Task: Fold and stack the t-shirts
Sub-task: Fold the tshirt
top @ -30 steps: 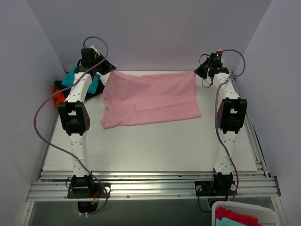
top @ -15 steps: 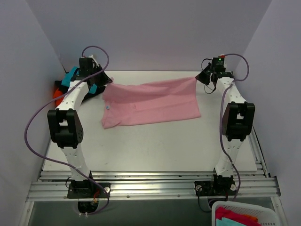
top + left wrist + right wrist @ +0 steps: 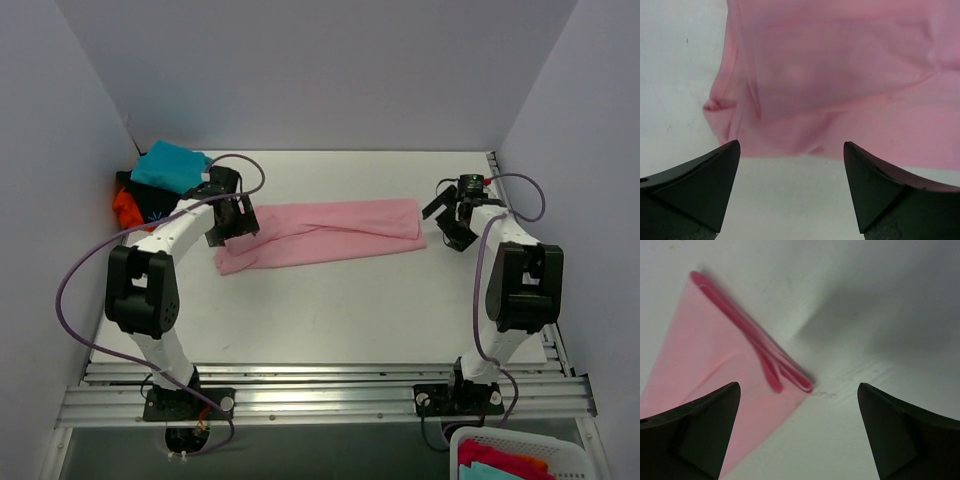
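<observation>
Plain light-pink t-shirt (image 3: 330, 232), teal tee (image 3: 170, 165), orange-red tee (image 3: 126, 207), white table (image 3: 320, 310)

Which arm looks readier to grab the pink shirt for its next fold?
Probably the left: the left gripper, open, hangs right over one end of the pink shirt. The right gripper, also open, sits just beside the other end, mostly over the table.
</observation>
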`<action>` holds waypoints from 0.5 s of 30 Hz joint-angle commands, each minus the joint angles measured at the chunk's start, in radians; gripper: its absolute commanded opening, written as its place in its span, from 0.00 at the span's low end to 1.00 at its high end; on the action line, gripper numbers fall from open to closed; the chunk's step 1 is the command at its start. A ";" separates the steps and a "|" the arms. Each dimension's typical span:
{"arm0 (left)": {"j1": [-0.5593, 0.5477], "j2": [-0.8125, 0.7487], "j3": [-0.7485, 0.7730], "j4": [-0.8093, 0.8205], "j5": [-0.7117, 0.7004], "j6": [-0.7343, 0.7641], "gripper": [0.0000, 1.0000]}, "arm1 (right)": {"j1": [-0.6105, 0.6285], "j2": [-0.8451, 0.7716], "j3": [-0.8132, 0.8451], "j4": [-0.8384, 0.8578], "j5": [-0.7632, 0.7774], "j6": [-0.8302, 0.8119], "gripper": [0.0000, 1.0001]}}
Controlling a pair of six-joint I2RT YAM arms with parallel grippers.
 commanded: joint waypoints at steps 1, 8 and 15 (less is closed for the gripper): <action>-0.061 -0.184 -0.065 -0.042 -0.152 -0.038 0.94 | -0.038 -0.115 -0.016 -0.076 0.131 -0.005 1.00; -0.061 -0.195 -0.001 -0.097 -0.193 -0.067 0.94 | -0.044 -0.155 0.040 -0.107 0.085 0.003 0.99; -0.065 -0.171 -0.006 -0.129 -0.201 -0.220 0.97 | -0.044 -0.129 0.082 -0.087 -0.002 0.014 0.99</action>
